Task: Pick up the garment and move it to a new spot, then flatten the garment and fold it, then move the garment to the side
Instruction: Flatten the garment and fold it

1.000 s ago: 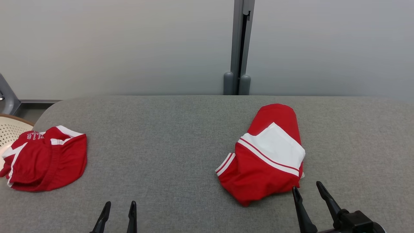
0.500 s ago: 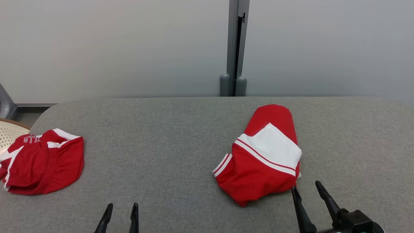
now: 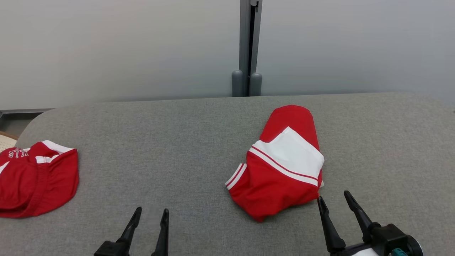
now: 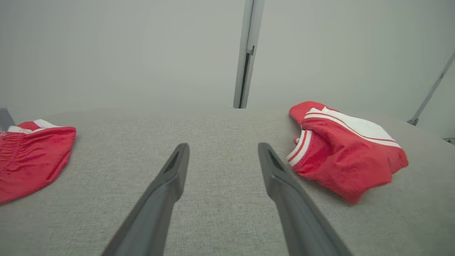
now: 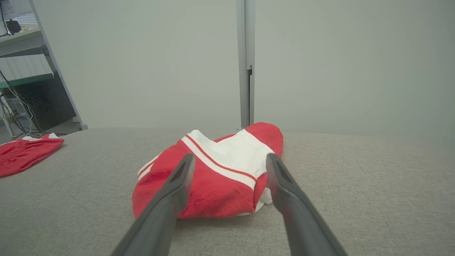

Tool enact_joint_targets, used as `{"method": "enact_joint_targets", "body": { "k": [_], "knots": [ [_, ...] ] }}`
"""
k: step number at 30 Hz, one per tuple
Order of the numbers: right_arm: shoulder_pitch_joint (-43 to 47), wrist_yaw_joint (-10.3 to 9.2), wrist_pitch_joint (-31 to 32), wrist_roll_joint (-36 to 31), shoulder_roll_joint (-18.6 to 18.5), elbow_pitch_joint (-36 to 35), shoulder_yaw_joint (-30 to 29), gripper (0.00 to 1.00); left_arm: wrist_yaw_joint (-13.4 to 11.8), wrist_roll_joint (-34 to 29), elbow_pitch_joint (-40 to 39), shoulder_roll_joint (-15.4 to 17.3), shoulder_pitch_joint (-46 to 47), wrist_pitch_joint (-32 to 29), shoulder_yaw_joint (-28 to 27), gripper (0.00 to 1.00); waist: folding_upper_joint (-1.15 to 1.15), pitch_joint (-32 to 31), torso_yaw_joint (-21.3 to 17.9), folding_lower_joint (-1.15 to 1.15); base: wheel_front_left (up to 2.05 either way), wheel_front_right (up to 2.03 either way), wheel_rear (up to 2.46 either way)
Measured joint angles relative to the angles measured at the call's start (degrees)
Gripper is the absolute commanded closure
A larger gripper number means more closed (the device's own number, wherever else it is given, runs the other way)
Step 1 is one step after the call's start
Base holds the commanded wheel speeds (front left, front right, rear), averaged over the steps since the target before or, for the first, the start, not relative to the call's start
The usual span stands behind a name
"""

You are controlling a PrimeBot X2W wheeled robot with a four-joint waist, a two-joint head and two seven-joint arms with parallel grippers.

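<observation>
Two grippers, two red garments, one grey padded table [image 3: 177, 142]. Nearest, the left gripper [image 3: 151, 211] hangs over bare table cloth, its fingers spread wide and holding nothing. The right gripper [image 3: 333, 196] is just as wide and empty, with its tips just beside the near edge of the folded red-and-white garment [image 3: 280, 177], which lies right of the table's middle. Well apart, at the left edge, lies the second red garment [image 3: 35, 181], bunched and lettered in white. Beyond the table a grey post [image 3: 247, 46] rises against a pale wall.
</observation>
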State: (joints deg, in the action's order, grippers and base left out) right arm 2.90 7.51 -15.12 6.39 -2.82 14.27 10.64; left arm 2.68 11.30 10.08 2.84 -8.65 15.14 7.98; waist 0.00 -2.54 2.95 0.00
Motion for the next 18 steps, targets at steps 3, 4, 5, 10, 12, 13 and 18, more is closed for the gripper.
{"method": "enact_joint_targets", "body": {
  "k": [3,4,5,10,12,13,18],
  "knots": [
    [-1.22,0.00,0.00,-0.43,0.01,-0.24,0.09,0.00,1.24,-0.83,3.35,-0.01,4.65,0.00,3.27,0.00,0.00,1.29,-1.22,0.00,0.00,0.00,0.00],
    [-1.63,0.00,-0.01,-0.46,0.00,-0.25,0.15,0.00,1.49,-1.30,4.95,-0.03,6.50,0.01,4.49,0.00,0.00,1.73,-1.72,0.00,0.00,0.00,0.00],
    [-1.93,0.00,-0.01,-0.49,-0.01,-0.32,0.32,0.00,1.89,-1.64,6.78,-0.05,8.47,0.00,5.50,0.00,0.00,2.21,-2.28,0.00,0.00,0.00,0.00],
    [-3.68,0.00,0.00,-1.00,0.00,-0.75,-0.36,0.00,3.25,-1.21,18.05,-0.10,19.51,-0.07,10.29,0.00,0.00,5.36,-4.81,0.00,0.00,0.00,0.00],
    [-4.38,0.00,0.00,-1.04,0.00,-0.91,-0.64,0.00,3.45,-0.65,23.02,-0.08,23.82,-1.63,11.57,0.00,0.00,6.78,-5.90,0.00,0.00,0.00,0.00],
    [-4.65,0.00,-0.01,-1.10,-0.01,-0.99,-0.73,0.00,3.66,-0.54,24.94,-0.07,25.86,-2.34,11.92,0.00,0.00,7.51,-6.43,0.00,0.00,0.00,0.00],
    [-6.33,0.00,-0.01,-1.25,-0.02,-1.81,-1.04,0.00,4.28,2.04,31.45,-0.08,33.88,-6.69,14.45,0.00,0.00,11.27,-8.71,0.00,0.00,0.00,0.00]
  ]
}}
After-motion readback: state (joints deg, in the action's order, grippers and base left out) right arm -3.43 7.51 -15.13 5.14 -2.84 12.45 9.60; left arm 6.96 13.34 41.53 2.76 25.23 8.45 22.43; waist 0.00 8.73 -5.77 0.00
